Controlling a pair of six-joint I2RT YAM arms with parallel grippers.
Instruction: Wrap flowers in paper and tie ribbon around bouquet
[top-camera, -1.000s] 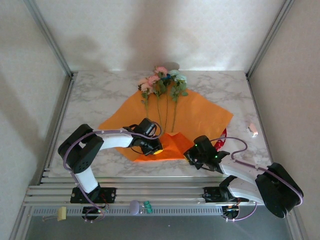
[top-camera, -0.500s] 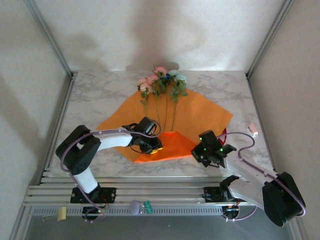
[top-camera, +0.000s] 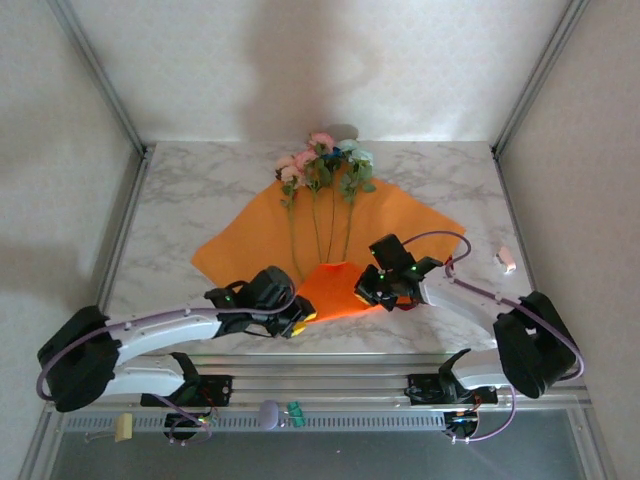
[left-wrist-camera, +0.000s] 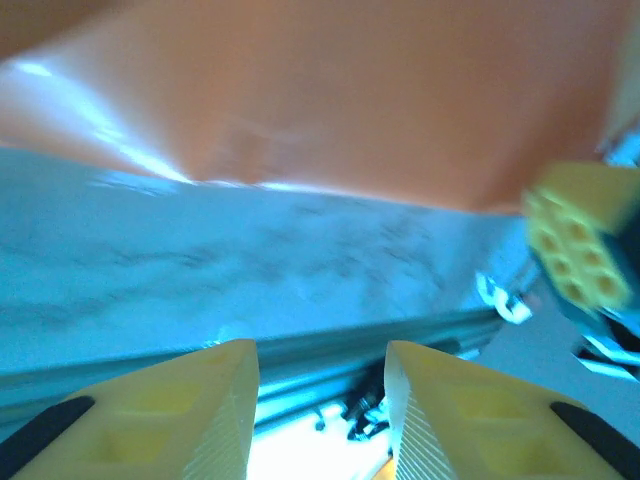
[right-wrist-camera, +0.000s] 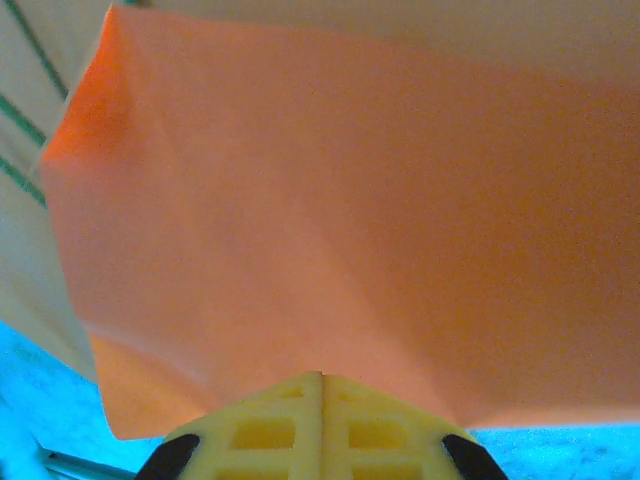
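The orange paper lies spread on the marble table. The flowers lie on it, unwrapped, heads at the far edge and stems pointing toward me. The sheet's near corner is folded up into a raised flap. My right gripper is shut on the flap's right edge. In the right wrist view its closed tips meet the orange paper. My left gripper stands open just off the flap's near-left edge, with nothing between its fingers. The paper hangs above them. The ribbon is partly hidden under my right gripper.
A small white and pink object lies near the table's right edge. Aluminium rails run along the near edge, with a clip and small parts below them. Frame posts stand at the far corners.
My left gripper opened, let go of the paper and drew back toward the near edge. My right gripper swung left, shut on the near flap and raised it.
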